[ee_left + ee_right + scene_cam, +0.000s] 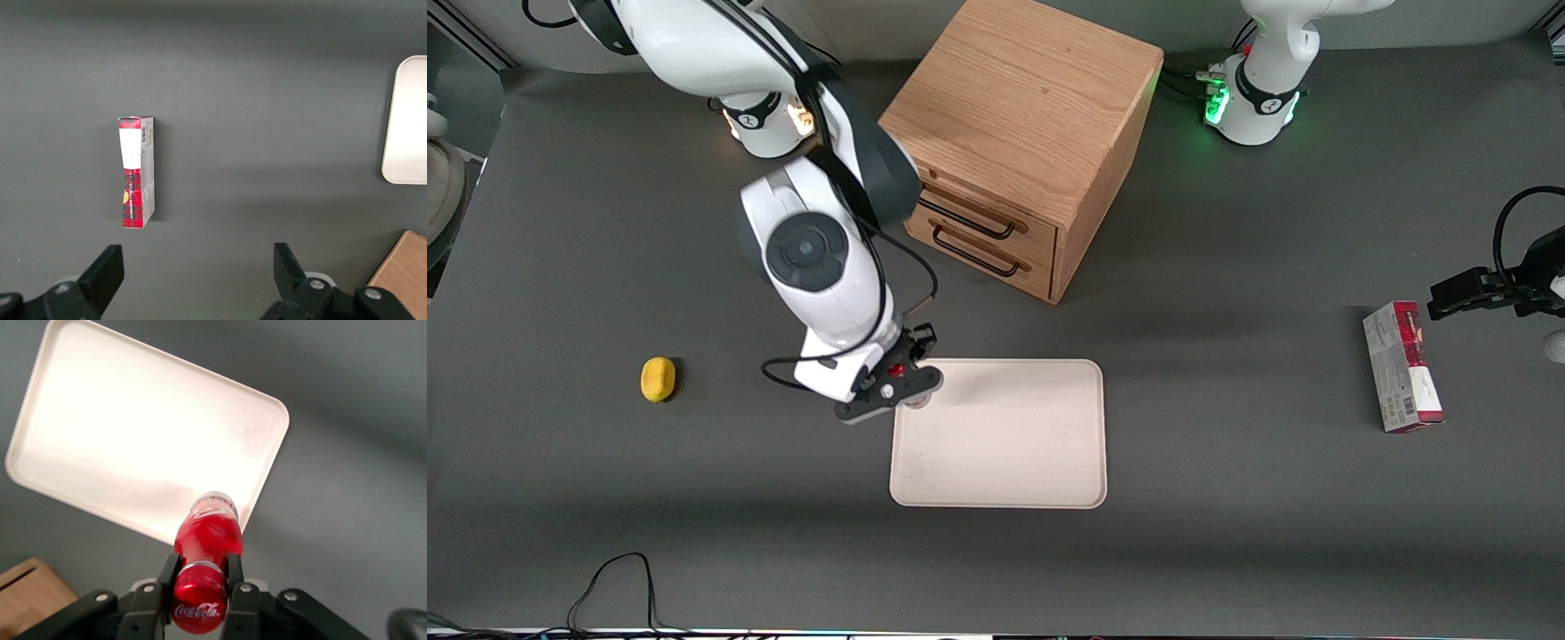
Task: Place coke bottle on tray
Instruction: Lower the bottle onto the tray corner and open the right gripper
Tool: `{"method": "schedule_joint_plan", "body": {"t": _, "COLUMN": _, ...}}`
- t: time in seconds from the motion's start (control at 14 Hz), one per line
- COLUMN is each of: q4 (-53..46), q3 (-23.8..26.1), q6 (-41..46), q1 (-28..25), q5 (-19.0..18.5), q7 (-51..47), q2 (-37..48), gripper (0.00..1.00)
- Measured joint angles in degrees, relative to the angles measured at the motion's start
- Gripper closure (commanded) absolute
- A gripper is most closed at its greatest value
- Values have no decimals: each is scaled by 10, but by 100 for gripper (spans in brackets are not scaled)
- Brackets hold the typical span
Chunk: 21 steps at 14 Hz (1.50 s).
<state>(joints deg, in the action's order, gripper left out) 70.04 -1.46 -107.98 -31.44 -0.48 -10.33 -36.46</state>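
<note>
The coke bottle (208,537), red with a red lettered cap, hangs upright with my right gripper (199,573) shut on its neck. Its clear base hovers over a corner of the cream tray (127,447). From the front, the gripper (895,384) sits above the tray (1005,444) at the corner nearest the working arm's end and the cabinet. There only the bottle's red cap (895,369) and clear base show; the hand hides the rest.
A wooden two-drawer cabinet (1014,151) stands farther from the front camera than the tray. A yellow lemon-like object (658,380) lies toward the working arm's end. A red-and-grey carton (1402,366) lies toward the parked arm's end.
</note>
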Motion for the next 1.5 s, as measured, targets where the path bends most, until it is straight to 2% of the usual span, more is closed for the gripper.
{"method": "schedule_joint_plan", "body": {"t": 0.29, "q4": 98, "q3": 0, "q6": -91, "q1": -1, "q5": 0, "q7": 0, "q2": 0, "gripper": 93}}
{"method": "schedule_joint_plan", "body": {"t": 0.57, "q4": 135, "q3": 0, "q6": -111, "q1": -4, "q5": 0, "q7": 0, "q2": 6, "gripper": 92}}
{"method": "schedule_joint_plan", "body": {"t": 0.64, "q4": 138, "q3": 0, "q6": -111, "q1": -4, "q5": 0, "q7": 0, "q2": 8, "gripper": 76}}
{"method": "schedule_joint_plan", "body": {"t": 0.71, "q4": 140, "q3": 0, "q6": -112, "q1": -4, "q5": 0, "q7": 0, "q2": 9, "gripper": 19}}
{"method": "schedule_joint_plan", "body": {"t": 0.79, "q4": 141, "q3": 0, "q6": -112, "q1": -4, "q5": 0, "q7": 0, "q2": 10, "gripper": 0}}
{"method": "schedule_joint_plan", "body": {"t": 1.21, "q4": 135, "q3": 0, "q6": -98, "q1": -4, "q5": 0, "q7": -1, "q2": 23, "gripper": 0}}
{"method": "schedule_joint_plan", "body": {"t": 1.5, "q4": 55, "q3": 0, "q6": 14, "q1": -4, "q5": 0, "q7": -1, "q2": 40, "gripper": 0}}
